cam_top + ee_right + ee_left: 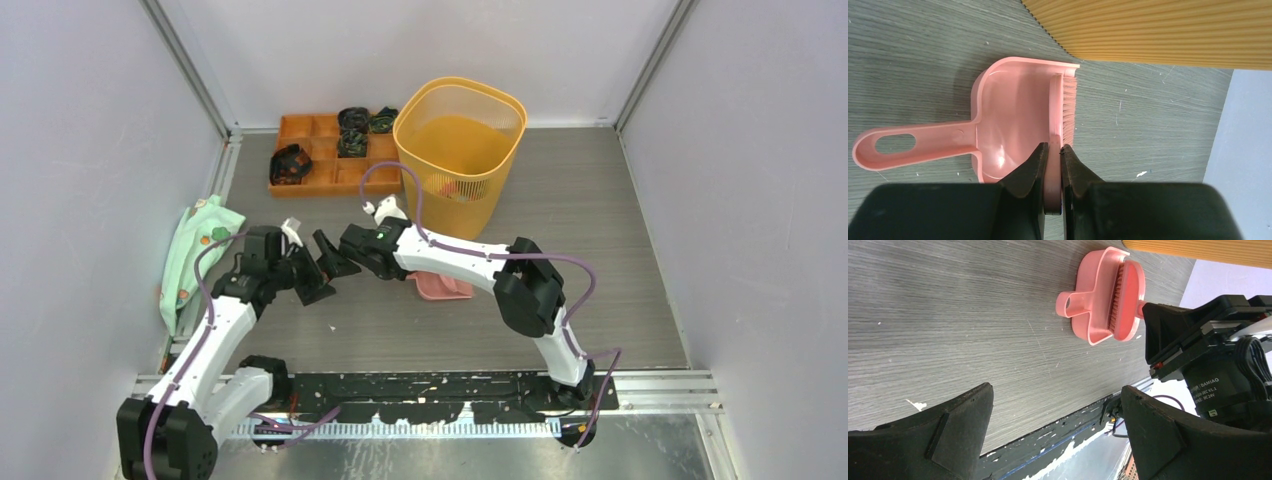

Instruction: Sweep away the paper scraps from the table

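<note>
The pink dustpan (1008,115) lies on the grey table (923,45), with a pink brush (1069,105) standing in its mouth. My right gripper (1053,150) is shut on the brush's handle. In the top view the dustpan (445,288) shows under my right forearm, and only the gripper's fingers are hidden there. My left gripper (1055,392) is open and empty, to the left of the dustpan (1093,300), over the table (620,250). Of the paper scraps I see only tiny white bits on the boards (915,403) (1142,174).
A yellow ribbed basket (430,165) stands just behind the dustpan. An orange compartmented tray (300,130) with black-and-green bands is at the back left. A mint cloth (195,250) lies along the left edge. The metal rail (450,385) runs along the near edge.
</note>
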Robot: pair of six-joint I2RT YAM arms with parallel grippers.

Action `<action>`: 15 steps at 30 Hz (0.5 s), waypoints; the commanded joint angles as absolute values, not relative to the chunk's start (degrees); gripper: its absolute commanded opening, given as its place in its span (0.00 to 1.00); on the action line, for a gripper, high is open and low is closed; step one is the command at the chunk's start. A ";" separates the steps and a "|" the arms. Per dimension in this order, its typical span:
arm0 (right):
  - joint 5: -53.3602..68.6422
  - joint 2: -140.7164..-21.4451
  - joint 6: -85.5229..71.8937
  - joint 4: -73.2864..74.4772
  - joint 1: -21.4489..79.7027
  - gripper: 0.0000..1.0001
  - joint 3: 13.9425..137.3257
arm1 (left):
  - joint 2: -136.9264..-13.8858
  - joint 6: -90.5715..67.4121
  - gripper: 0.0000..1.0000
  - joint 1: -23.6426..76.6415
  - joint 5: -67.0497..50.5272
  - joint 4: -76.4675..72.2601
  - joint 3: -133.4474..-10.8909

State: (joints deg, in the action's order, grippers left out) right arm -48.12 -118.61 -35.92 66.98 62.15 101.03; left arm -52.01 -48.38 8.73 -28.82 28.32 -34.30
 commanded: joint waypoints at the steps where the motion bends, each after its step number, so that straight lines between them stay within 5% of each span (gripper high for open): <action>1: -46.75 -120.04 -38.64 65.43 63.08 0.01 104.69 | -50.65 -46.76 1.00 7.71 -30.97 29.07 -34.93; 12: -46.83 -121.84 -39.02 66.71 64.37 0.11 107.99 | -51.68 -47.22 1.00 6.39 -33.33 26.20 -32.37; 15: -46.46 -121.57 -38.83 66.39 64.66 0.33 108.19 | -51.51 -46.96 1.00 5.80 -33.78 26.32 -32.47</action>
